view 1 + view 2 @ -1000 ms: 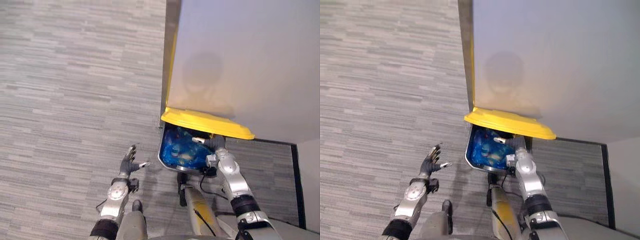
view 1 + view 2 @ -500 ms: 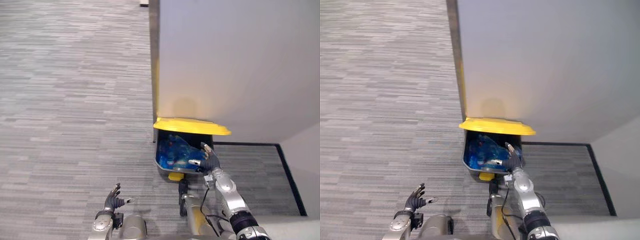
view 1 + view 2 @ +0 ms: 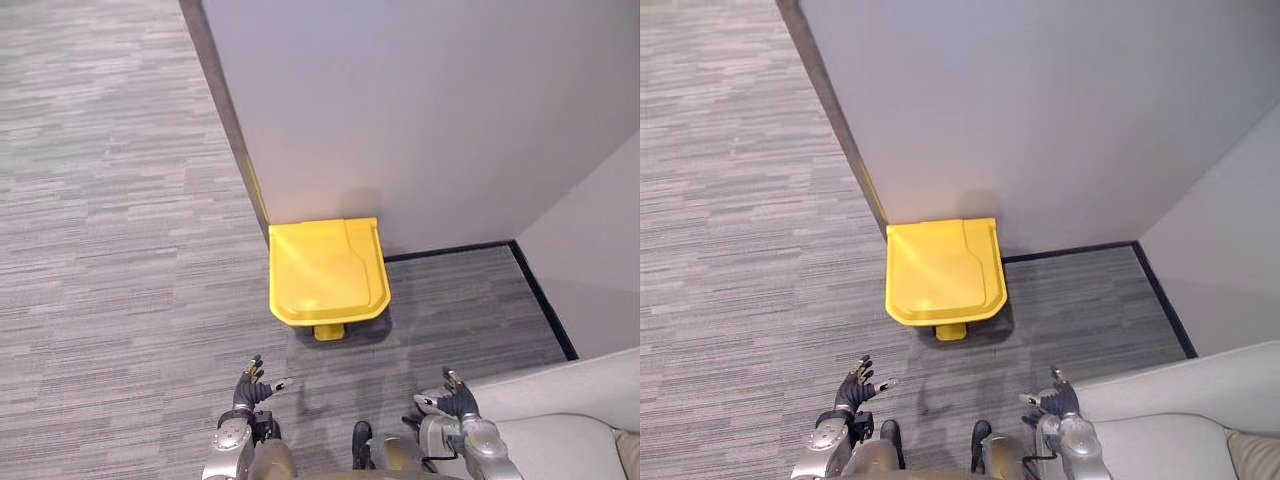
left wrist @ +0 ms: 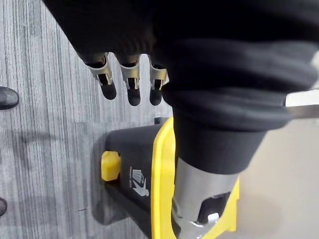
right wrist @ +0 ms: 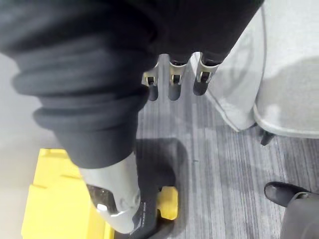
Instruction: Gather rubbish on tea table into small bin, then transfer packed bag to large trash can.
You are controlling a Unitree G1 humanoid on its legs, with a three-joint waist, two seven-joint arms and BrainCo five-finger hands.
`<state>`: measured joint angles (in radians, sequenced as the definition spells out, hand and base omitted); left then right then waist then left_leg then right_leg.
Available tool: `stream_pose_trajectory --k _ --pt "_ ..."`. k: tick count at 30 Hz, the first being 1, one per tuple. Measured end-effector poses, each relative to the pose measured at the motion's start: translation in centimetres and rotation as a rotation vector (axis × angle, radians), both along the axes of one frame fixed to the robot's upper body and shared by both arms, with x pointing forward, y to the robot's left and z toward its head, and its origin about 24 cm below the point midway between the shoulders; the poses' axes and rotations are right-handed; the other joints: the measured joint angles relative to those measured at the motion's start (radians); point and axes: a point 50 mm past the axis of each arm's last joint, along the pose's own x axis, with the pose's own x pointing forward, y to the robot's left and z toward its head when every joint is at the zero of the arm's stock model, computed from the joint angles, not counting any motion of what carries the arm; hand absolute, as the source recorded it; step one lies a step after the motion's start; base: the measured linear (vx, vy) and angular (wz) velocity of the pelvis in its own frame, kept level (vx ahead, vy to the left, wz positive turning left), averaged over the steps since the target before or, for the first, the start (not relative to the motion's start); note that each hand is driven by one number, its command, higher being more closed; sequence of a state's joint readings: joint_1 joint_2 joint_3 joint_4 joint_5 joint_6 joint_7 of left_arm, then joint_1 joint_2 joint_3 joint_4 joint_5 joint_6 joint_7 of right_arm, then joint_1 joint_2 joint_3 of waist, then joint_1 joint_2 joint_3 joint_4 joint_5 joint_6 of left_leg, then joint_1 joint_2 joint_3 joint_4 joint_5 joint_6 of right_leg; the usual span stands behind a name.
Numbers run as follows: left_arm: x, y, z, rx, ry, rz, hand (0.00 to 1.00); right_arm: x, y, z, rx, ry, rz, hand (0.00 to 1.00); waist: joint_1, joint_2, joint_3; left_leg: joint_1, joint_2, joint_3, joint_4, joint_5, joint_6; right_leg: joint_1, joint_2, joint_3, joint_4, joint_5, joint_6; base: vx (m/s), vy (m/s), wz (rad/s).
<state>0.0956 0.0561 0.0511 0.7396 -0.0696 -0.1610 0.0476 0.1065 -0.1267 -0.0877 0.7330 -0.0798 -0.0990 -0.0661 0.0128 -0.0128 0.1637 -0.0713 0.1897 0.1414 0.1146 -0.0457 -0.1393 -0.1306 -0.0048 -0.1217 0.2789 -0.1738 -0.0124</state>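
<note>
A grey wall point(image 3: 420, 110) is seen behind, grey carpet point(image 3: 100, 260) below, and a pale seat point(image 3: 560, 410) is placed just beside the right hand point(image 3: 456, 402). The large trash can point(image 3: 335, 290) is set against the wall, its yellow lid point(image 3: 310, 255) shut and its pedal point(image 3: 328, 332) turned toward the robot. The right hand and the left hand point(image 3: 249, 386) are held low over the carpet — fingers spread apart, nothing grasped.

We see our right hand point(image 5: 99, 64) with its fingers point(image 5: 172, 85) held straight at the frame's centre. Beyond the thumb, in one corner, stands the large trash can point(image 5: 50, 199), its yellow lid down and its pedal point(image 5: 169, 203) on grey carpet point(image 5: 219, 159). A pale sofa point(image 5: 286, 74) sits in the opposite corner.
</note>
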Motion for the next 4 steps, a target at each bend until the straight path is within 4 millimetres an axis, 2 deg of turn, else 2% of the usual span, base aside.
stream_pose_trajectory --k 2,4 --pt "-0.6 0.6 -0.3 0.014 0.021 0.004 0.0 -0.1 -0.1 -0.1 0.004 0.002 -0.015 0.0 0.002 0.005 -0.007 0.0 -0.004 -0.002 -0.016 0.012 -0.007 0.004 -0.001 -0.003 -0.021 0.013 0.005 -0.03 0.037 0.08" --pt "-1.3 0.8 -0.7 0.018 0.053 0.007 0.0 -0.1 -0.3 -0.2 0.005 0.012 -0.021 0.0 0.002 0.009 -0.017 0.005 -0.017 -0.001 -0.029 0.021 0.002 0.01 -0.011 -0.003 -0.03 0.018 0.012 -0.01 0.052 0.05"
